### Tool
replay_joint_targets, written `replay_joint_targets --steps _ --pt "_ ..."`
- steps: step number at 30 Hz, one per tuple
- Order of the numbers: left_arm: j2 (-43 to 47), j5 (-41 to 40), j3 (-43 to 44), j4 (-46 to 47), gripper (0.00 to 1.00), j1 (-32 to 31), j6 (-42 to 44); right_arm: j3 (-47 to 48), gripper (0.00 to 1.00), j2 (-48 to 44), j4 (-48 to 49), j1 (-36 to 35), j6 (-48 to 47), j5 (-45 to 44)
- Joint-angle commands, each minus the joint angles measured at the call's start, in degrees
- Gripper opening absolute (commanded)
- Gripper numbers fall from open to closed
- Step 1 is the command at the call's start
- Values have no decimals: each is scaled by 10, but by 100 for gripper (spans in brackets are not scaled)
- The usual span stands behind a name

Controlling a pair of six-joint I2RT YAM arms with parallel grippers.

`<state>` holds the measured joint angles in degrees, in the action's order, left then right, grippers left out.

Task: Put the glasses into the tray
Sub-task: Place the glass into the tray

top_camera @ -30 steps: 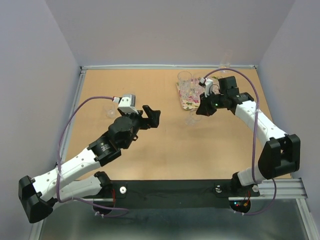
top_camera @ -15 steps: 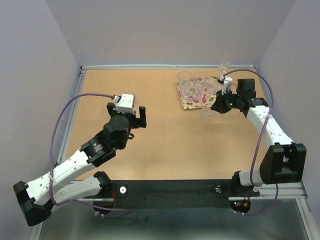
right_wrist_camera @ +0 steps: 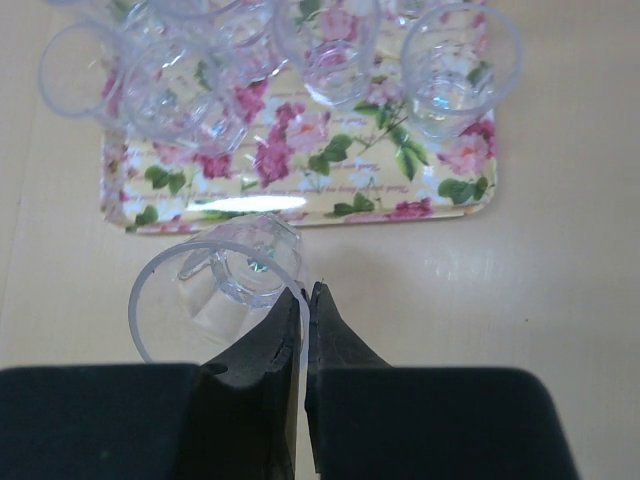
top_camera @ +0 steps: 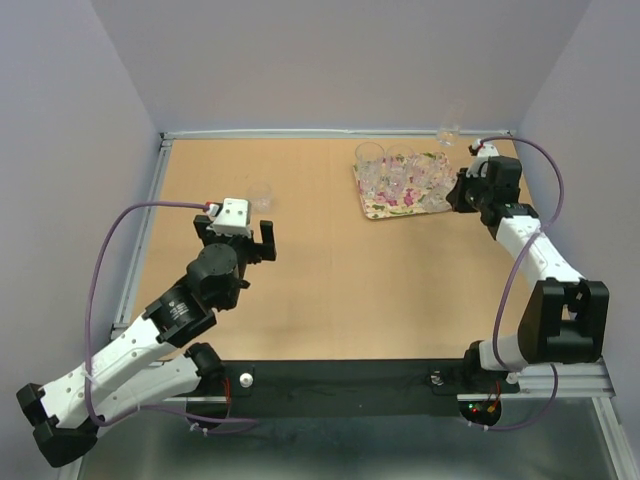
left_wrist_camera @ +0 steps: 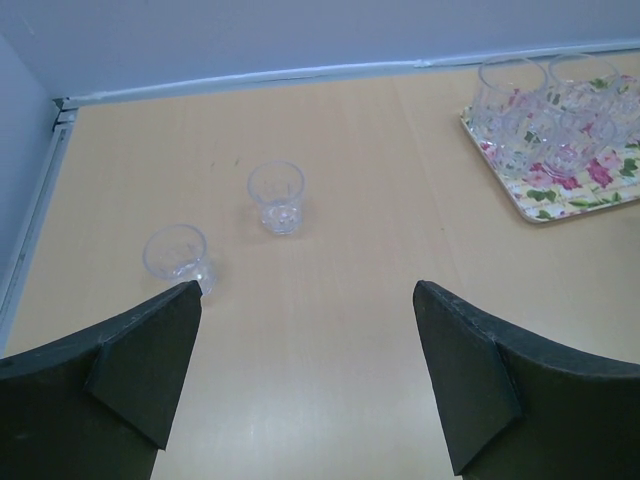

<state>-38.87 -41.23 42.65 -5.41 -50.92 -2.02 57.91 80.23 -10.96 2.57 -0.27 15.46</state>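
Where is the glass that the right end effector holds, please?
Right wrist view, lower left: the glass is pinched by its rim beside the tray.

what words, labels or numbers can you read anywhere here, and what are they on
Nothing can be read.
Tray: faint lines of script among the printed flowers, too blurred to read.
No other writing shows in any view.

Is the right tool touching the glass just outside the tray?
Touching. The right wrist view shows the right tool shut on the rim of the glass. The rim runs in between its closed fingertips, just outside the tray.
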Motion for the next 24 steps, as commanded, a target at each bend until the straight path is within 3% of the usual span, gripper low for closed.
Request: replay_joint_targets --steps 1,9,24 --pt "33 -12 -13 25 99 18 13 2 0 29 92 2 95 -93" --pt "35 6 -13 30 99 35 15 46 0 108 137 2 139 -85" --pt "31 22 -13 32 99 52 15 114 0 204 141 2 128 -152"
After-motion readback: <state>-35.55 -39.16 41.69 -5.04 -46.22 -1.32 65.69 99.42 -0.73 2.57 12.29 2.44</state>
